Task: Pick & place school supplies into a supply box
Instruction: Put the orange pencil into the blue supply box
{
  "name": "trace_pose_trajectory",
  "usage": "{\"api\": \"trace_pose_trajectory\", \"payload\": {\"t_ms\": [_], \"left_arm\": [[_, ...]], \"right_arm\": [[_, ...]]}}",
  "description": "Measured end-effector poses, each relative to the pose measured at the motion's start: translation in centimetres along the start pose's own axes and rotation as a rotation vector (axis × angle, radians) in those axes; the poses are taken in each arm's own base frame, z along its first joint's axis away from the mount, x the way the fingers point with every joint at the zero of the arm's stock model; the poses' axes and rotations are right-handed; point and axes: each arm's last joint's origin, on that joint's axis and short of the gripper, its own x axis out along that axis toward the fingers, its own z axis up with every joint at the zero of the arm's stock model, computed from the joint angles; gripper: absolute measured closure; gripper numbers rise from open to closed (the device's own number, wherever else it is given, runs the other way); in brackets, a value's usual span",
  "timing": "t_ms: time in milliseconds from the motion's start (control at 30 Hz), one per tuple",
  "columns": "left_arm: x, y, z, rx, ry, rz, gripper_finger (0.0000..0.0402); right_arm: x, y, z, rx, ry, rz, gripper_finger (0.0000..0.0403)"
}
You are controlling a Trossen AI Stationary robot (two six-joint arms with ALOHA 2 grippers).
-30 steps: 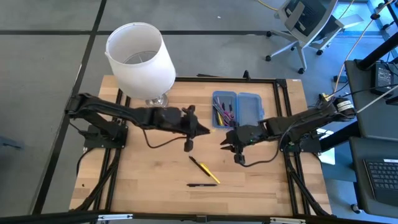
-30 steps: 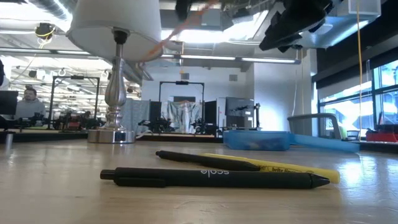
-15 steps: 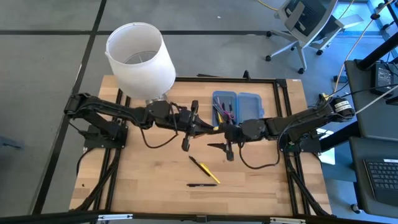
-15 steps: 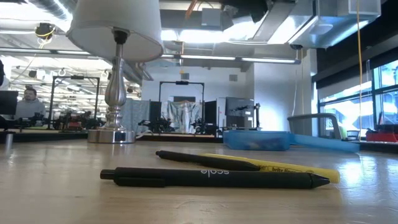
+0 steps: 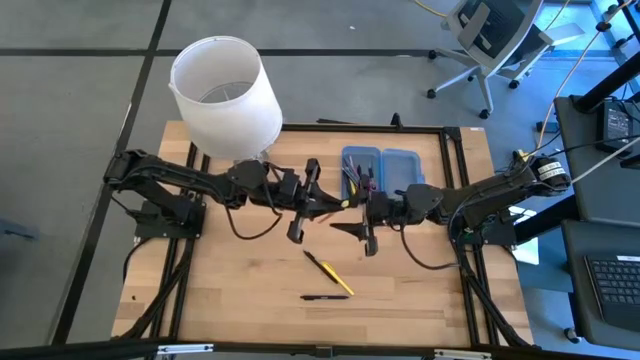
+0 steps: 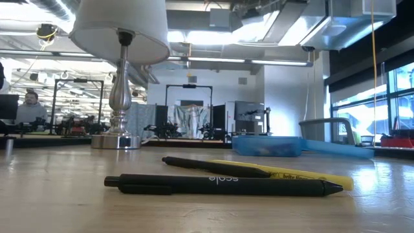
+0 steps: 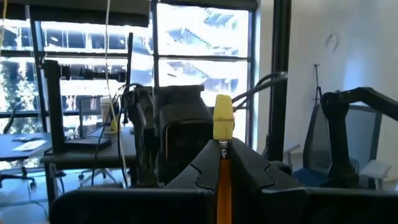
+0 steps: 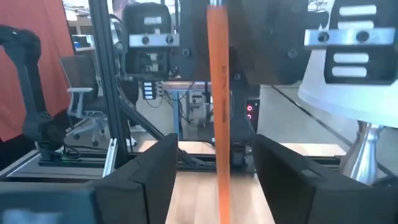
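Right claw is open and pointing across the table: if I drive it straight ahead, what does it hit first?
Probably the orange pencil held in the left claw, standing between the right claw fingers; depth is unclear.

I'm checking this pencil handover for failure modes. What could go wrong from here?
1. The open right end effector straddles the orange wooden pencil without gripping; an early release could drop it.
2. The shut left end effector and the right one nearly meet above the wooden table; they might collide.
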Motion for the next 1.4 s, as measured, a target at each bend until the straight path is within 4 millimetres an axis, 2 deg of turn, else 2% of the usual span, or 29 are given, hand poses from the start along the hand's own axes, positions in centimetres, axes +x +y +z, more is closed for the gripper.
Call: {"api": "trace_pose_trajectory", "payload": {"t_ms": [567, 833, 1167, 1400], "left_arm": [[0.0, 0.1, -0.1, 0.000, 0.007, 0.003, 0.0388], [0.0, 0.1, -0.1, -0.003, 0.011, 0.007, 0.0385], [-0.3, 0.3, -0.4, 0.084, 0.078, 0.043, 0.0327], [-1.8, 0.8, -0.4, 0.045, 0.267, 0.083, 0.0308]], "right_arm": [[0.1, -0.6, 0.4, 0.006, -0.038, 0.063, 0.0305], [0.1, -0.6, 0.3, -0.001, -0.034, 0.061, 0.0376], [0.1, -0.7, -0.2, 0.000, 0.026, 0.022, 0.0376], [0.0, -0.9, -0.5, -0.012, 0.057, -0.061, 0.0376]]}}
